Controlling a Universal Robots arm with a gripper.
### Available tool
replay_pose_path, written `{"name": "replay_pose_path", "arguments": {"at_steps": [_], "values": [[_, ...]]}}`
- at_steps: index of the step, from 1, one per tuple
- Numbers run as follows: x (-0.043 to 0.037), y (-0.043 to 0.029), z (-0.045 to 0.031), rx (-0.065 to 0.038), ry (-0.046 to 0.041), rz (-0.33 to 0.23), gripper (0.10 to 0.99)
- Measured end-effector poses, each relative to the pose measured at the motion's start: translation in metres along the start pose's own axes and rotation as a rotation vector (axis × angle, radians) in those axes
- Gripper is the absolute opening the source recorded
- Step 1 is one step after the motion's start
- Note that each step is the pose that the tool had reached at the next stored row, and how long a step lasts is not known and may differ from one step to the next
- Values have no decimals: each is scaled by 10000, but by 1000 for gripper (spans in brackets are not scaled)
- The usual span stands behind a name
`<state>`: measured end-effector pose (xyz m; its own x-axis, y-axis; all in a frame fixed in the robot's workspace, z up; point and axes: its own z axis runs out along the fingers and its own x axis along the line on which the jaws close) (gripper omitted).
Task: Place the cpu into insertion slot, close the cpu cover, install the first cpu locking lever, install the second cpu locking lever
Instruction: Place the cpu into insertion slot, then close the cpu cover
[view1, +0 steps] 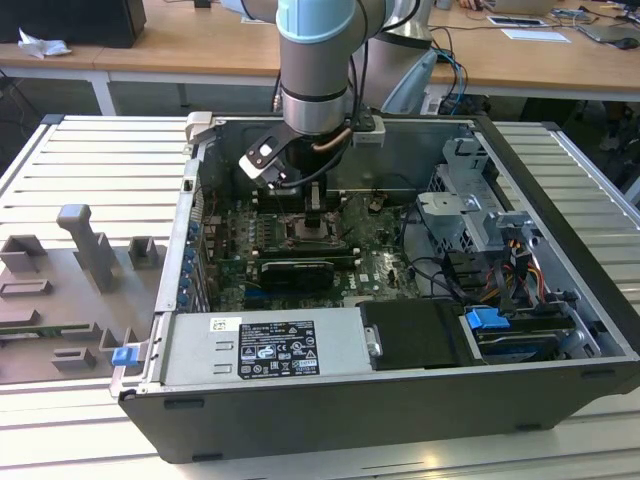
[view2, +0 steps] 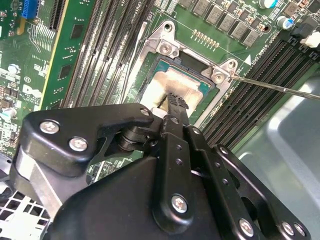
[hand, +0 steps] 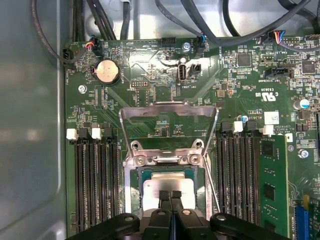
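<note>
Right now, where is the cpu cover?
In the first wrist view, the cpu cover is swung open off the insertion slot, toward the coin battery, between the two memory-slot banks.

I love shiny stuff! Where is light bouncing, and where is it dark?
Second wrist view: the cpu gleams pale by the gripper. First wrist view: the raised cpu cover catches light, and the case wall has soft bright patches. Exterior view: the motherboard sits in shade under the arm.
</note>
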<state>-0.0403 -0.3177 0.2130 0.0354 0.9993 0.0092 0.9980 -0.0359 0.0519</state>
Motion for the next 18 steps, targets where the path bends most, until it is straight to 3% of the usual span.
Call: {"name": "replay_pose_path", "arguments": {"at_steps": [18], "values": [[1,5,-99,20,-1,0,106]]}}
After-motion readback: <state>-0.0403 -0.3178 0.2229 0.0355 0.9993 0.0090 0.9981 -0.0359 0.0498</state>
